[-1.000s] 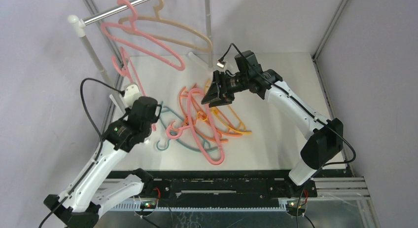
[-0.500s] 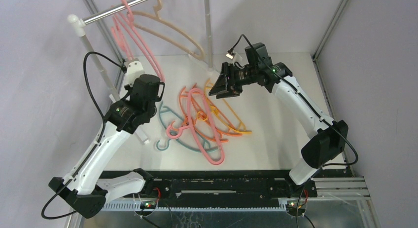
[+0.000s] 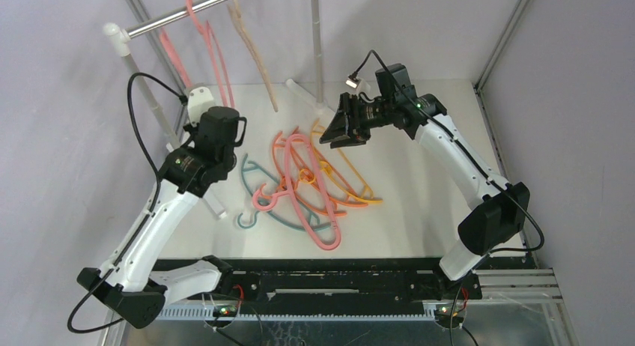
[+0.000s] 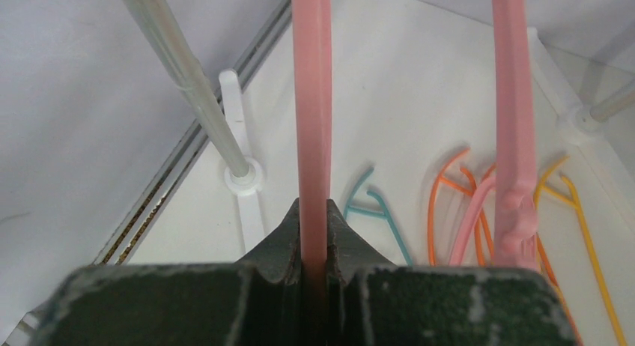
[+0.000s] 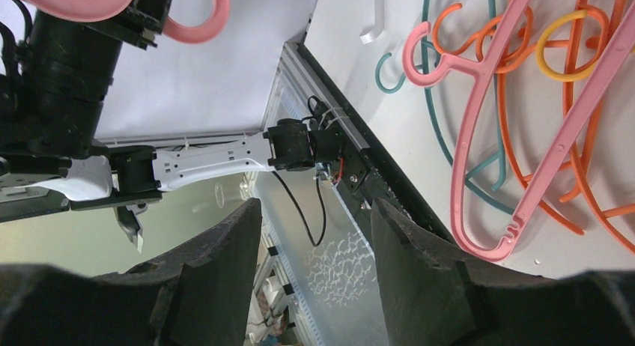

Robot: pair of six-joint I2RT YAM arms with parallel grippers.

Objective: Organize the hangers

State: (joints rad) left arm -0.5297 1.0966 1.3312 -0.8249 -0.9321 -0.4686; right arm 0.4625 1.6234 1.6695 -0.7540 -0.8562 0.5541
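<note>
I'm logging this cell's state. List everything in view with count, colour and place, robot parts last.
table: one, white, under everything
rail: one, silver, high at back left
posts: two, white, back left and back centre
hung pink hanger: one, pink, at the rail
beige hanger: one, beige, at the rail
held pink hanger: one, pink, upright in the left claw
lying pink hanger: at least one, pink, on the table
orange and yellow hangers: several, tangled on the table, count unclear
teal hanger: one, teal, partly under the others
left claw: one, black, shut on the held pink hanger
right claw: one, black, open, raised near the lying hangers
</note>
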